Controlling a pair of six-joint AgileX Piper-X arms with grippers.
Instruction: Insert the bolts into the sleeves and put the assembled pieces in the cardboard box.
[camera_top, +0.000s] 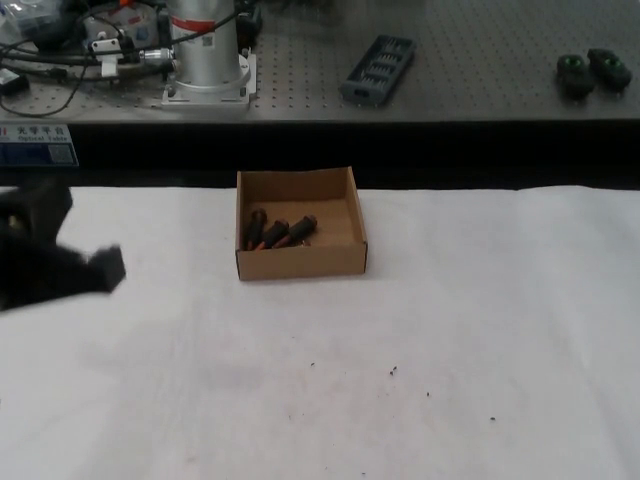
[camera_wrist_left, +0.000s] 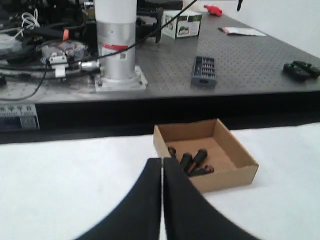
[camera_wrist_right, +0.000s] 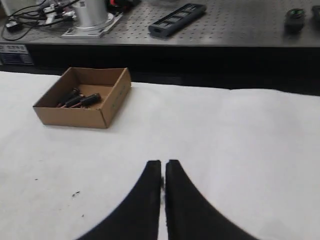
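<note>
White cloth (camera_top: 450, 330), illegible blue label (camera_top: 37, 143), cardboard box (camera_top: 300, 262)

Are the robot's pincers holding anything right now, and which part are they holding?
Nothing. The left pincer and the right pincer are both shut on empty air. The assembled pieces lie in the cardboard box.

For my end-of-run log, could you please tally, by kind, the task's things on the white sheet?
Cardboard box: 1
Assembled pieces, inside the box: 4
Total: 5
</note>
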